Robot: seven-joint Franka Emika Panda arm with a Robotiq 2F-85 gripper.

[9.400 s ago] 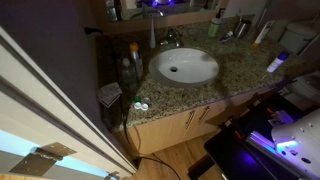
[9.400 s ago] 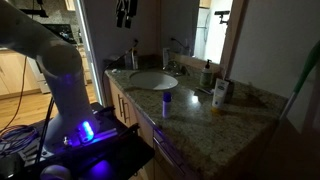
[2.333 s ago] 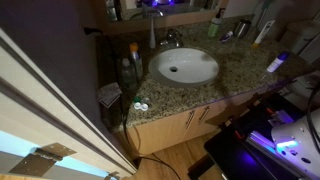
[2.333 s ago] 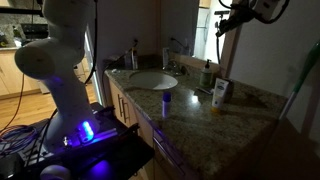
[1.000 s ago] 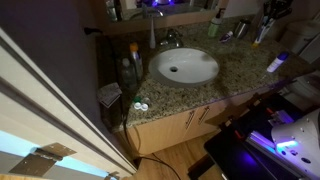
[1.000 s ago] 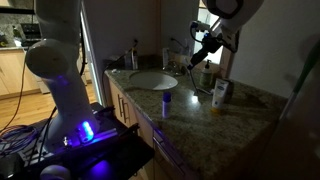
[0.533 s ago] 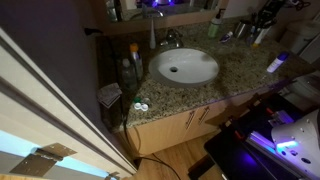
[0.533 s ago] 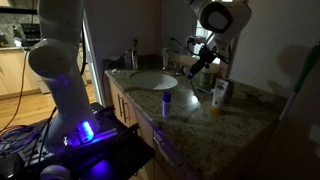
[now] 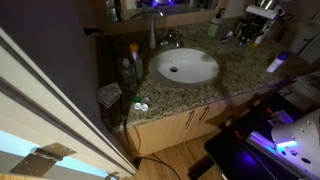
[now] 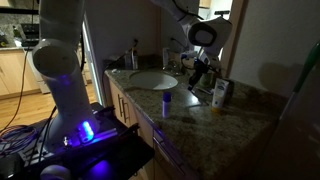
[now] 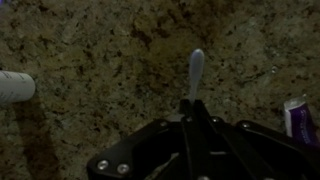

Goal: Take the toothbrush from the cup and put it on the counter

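In the wrist view my gripper (image 11: pixel 192 108) is shut on the toothbrush (image 11: pixel 195 72). Its pale head sticks out past the fingertips, above the speckled granite counter (image 11: pixel 90 50). In both exterior views the gripper (image 9: pixel 248 32) (image 10: pixel 197 72) hangs low over the back of the counter (image 9: pixel 235 65) (image 10: pixel 200 112), beside the white oval basin (image 9: pixel 184 66) (image 10: pixel 152 80). The toothbrush is too small to make out in the exterior views. The cup cannot be made out; the arm covers that spot.
A faucet (image 9: pixel 168 38) stands behind the basin. A blue-capped stick (image 10: pixel 167 101), a white tube (image 10: pixel 219 95) and a green bottle (image 10: pixel 207 75) stand near the gripper. A white object (image 11: pixel 15 85) and a purple tube (image 11: pixel 300 115) lie either side below the wrist.
The arm has come down from high up toward the counter surface, near the basin, with the gripper closing on the toothbrush.
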